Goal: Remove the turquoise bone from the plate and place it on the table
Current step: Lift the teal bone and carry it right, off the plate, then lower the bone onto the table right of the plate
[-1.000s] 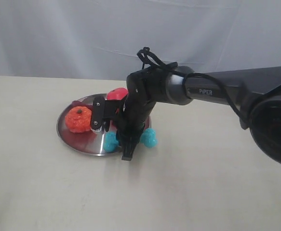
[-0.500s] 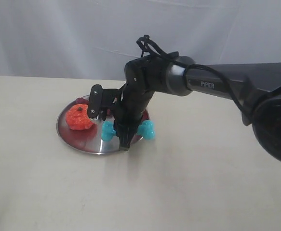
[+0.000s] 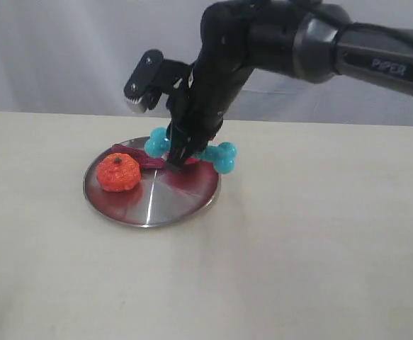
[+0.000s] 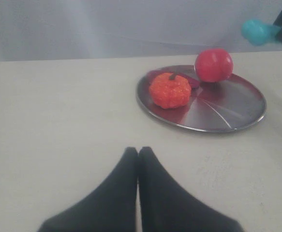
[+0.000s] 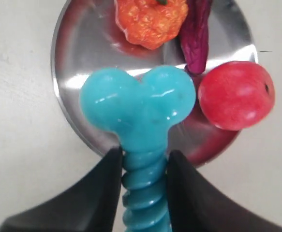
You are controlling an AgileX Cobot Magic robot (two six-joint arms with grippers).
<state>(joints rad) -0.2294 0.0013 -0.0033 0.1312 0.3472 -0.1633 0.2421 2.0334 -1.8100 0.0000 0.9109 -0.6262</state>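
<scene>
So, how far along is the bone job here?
Done: the bone is gripped by the right tool and raised off the plate. In hand: it hangs in the air over the plate's rim. Left: carry it aside and set it on the table. The left tool is shut, idle.

In the exterior view we lose the shaft of the turquoise bone behind the right gripper, and nearly all of the red ball; the right wrist view's edge cuts off the bone's far end.
</scene>
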